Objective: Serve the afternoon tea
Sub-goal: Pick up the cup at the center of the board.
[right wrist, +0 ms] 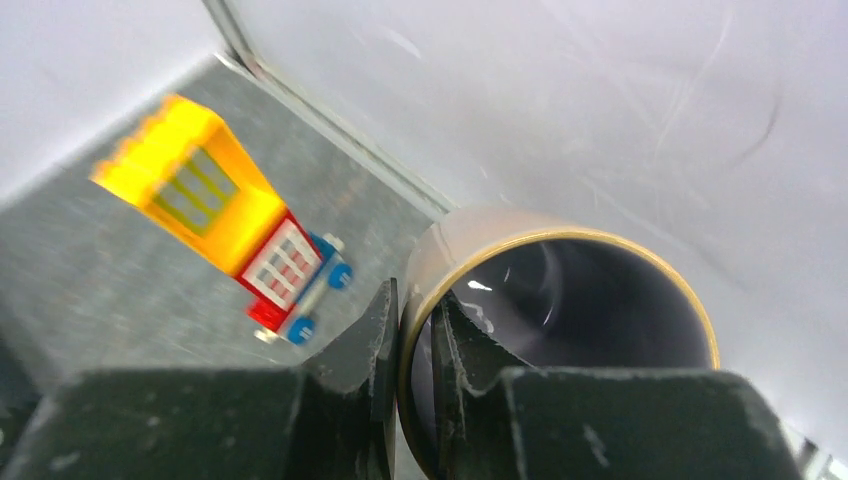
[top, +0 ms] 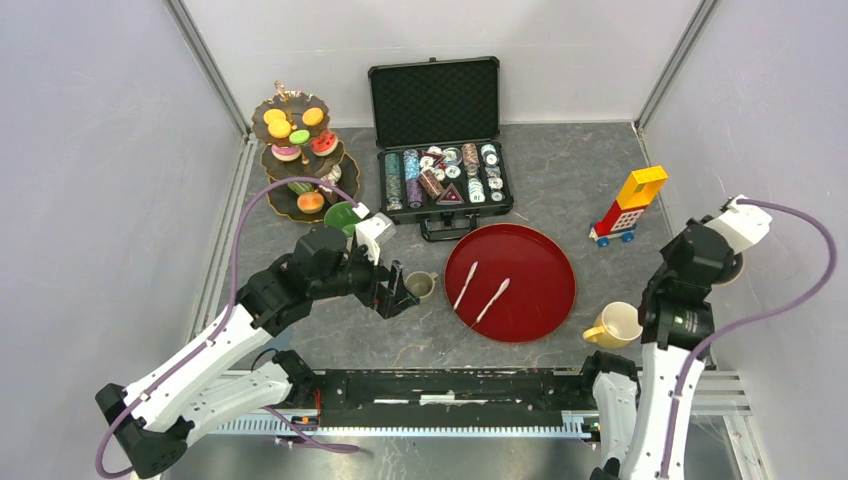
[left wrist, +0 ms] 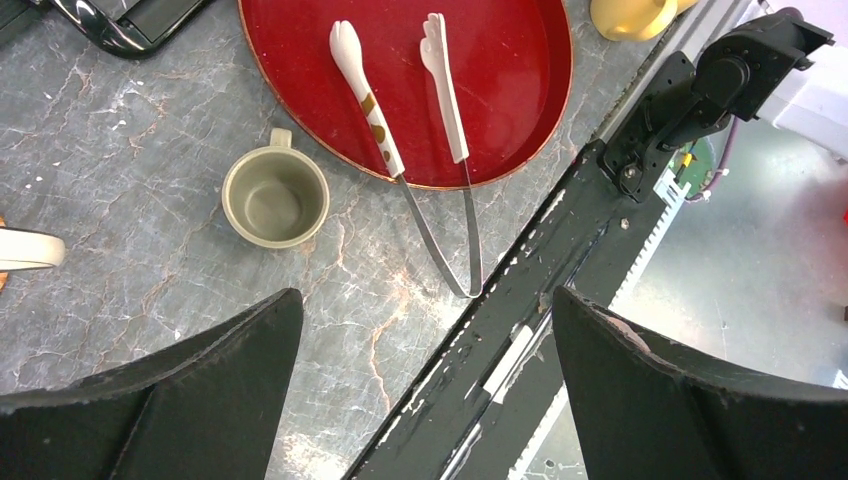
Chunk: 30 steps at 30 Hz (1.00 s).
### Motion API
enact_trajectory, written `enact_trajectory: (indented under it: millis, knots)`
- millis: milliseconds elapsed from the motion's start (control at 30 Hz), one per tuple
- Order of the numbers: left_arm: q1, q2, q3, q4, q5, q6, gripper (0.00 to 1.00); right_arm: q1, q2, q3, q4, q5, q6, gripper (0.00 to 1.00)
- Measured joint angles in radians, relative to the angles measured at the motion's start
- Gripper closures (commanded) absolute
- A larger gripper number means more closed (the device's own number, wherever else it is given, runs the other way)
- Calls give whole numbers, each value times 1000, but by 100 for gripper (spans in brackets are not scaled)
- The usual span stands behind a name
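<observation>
Only the rim of the tan mug (right wrist: 590, 300) was pinched by the right jaws, so slippage was feared; left jaws were spread wide, empty.

The left arm (top: 215, 345) reaches low and forward from its base, elbow bent. The left gripper (left wrist: 425, 300) looks down, jaws spread wide, nothing between them. The right arm (top: 665, 330) stands almost upright, its wrist turned outward. The right gripper (right wrist: 412, 325) pinches the rim of a mug (right wrist: 590, 310), one finger inside and one outside.
</observation>
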Motion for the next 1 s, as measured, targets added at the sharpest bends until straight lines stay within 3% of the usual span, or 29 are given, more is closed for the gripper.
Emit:
enact_trajectory:
  millis: [300,500,633,833,1000]
  knots:
    - [0,6,0,0,-42,3,0,22,-14,291,-10,-270,48,100]
    - [0,26,0,-1,-90,21,0,64,74,245,134,-671,230,100]
    - [0,37,0,-6,-126,22,0,144,139,138,263,-836,365,100]
    - [0,17,-13,35,-131,20,0,391,227,3,433,-874,526,100]
    - [-46,20,-40,115,-187,-11,0,660,327,-28,552,-763,653,100]
